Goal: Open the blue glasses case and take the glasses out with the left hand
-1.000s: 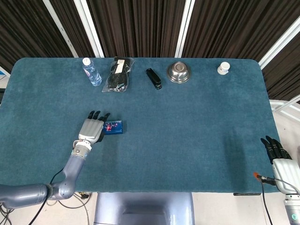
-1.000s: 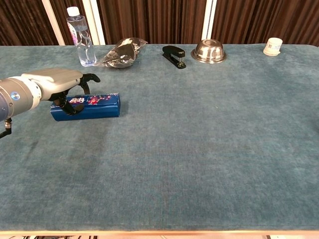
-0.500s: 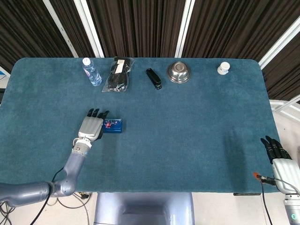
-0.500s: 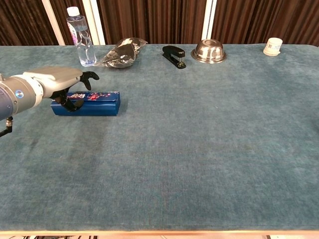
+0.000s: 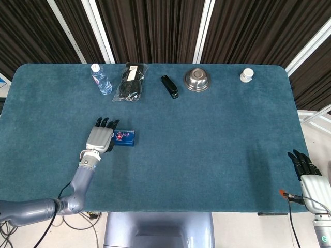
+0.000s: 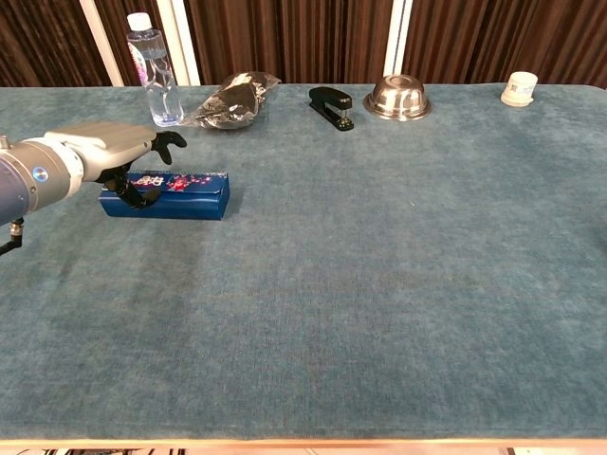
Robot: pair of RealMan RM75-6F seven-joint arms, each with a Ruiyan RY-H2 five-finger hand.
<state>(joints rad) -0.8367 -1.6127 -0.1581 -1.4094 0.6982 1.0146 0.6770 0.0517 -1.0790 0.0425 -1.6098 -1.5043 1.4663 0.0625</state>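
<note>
— Left robot hand [image 6: 100, 156]?
— Over the left end of the blue glasses case [image 6: 180, 194], dark fingers [image 6: 142, 194] curled down onto its near side; gripping or merely touching, cannot tell.
— Case?
— Flat on the desk [image 6: 379, 265], lid closed, left of centre.
— Right robot hand [image 5: 309, 181]?
— Near right corner, fingers straight and apart, holding nothing.

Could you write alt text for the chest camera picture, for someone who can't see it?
The left robot hand reaches in from the left over one end of a closed blue glasses case lying on a teal table. Along the far edge stand a water bottle, a dark plastic bag, a black stapler, a metal bowl and a small white jar.
</note>
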